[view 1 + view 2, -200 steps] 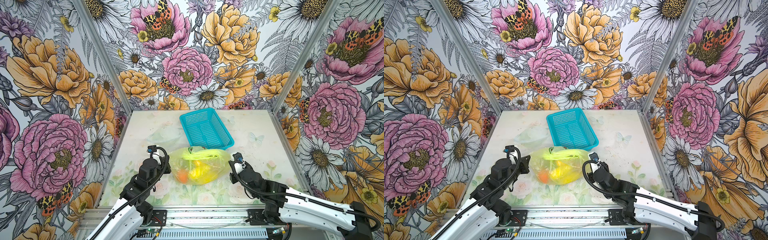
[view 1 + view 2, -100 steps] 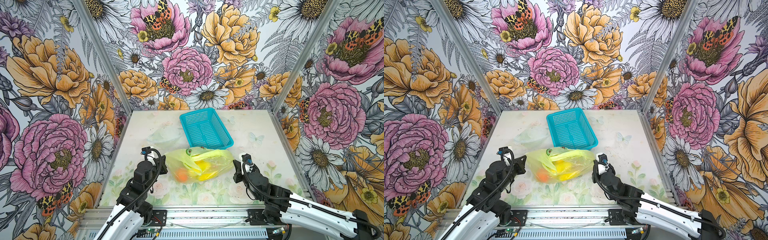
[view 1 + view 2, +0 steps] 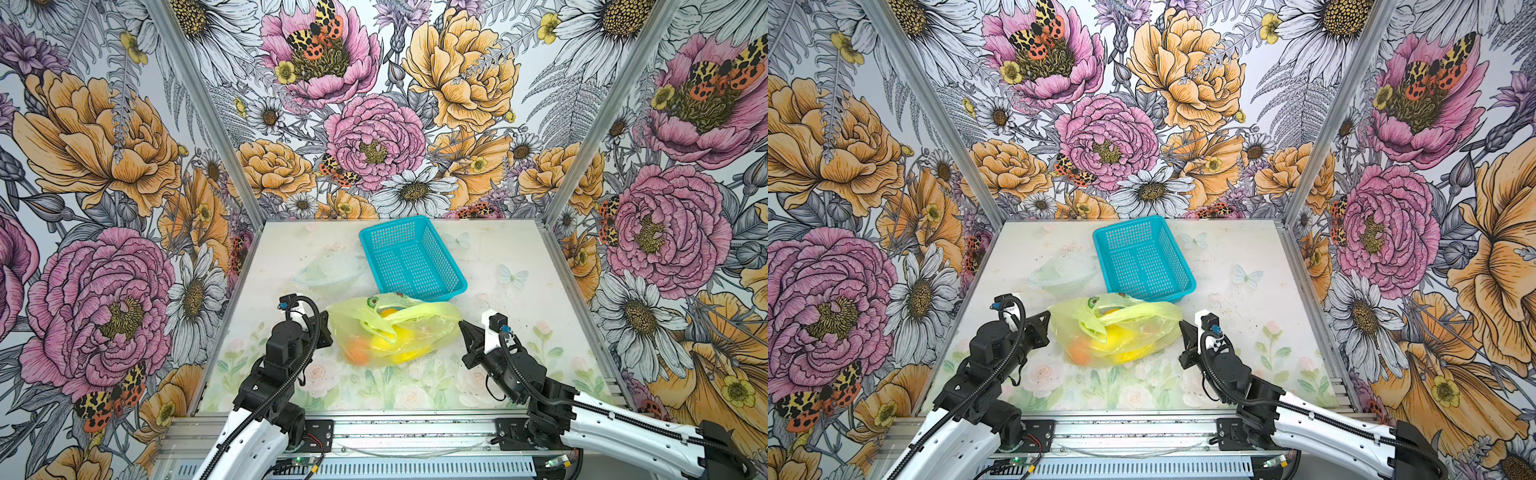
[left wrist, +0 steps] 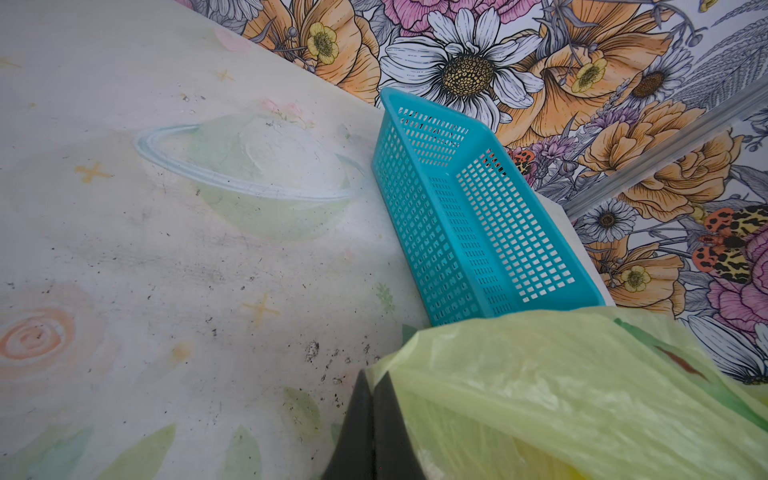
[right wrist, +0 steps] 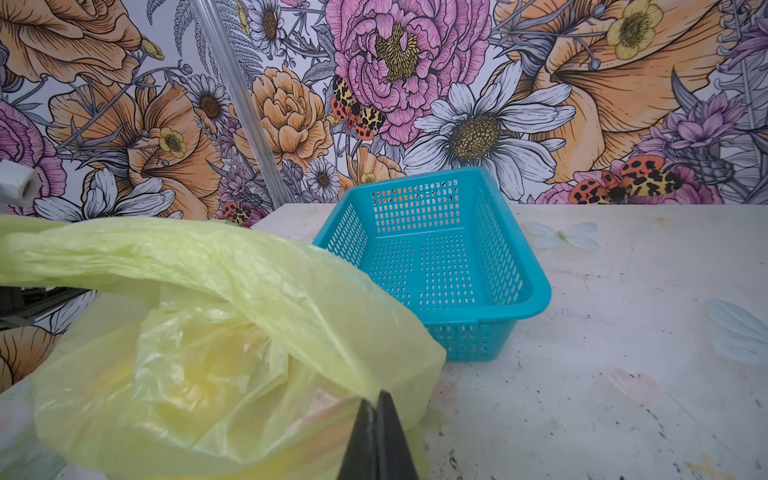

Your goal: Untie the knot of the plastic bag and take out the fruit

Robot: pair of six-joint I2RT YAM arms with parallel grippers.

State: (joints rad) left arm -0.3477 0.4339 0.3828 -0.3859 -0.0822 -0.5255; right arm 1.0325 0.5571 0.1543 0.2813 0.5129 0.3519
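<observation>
The yellow-green plastic bag [image 3: 409,332] [image 3: 1133,332] is held up over the near middle of the table, stretched between my two grippers. My left gripper [image 3: 329,328] [image 4: 372,376] is shut on the bag's left edge. On the opposite edge, my right gripper [image 3: 461,325] [image 5: 378,395] is shut on the film. Handle strips [image 3: 384,328] cross over the top; whether the knot still holds them I cannot tell. Through the film the fruit shows: a round orange one [image 3: 357,353] and yellow ones [image 3: 386,343].
An empty turquoise perforated basket [image 3: 411,266] [image 3: 1142,262] [image 5: 440,257] stands just behind the bag, almost touching it. Flowered walls close in the table on three sides. A metal rail [image 3: 415,432] runs along the front edge.
My left gripper has pulled outward a little with the bag's edge. The bag has kept about the same shape.
</observation>
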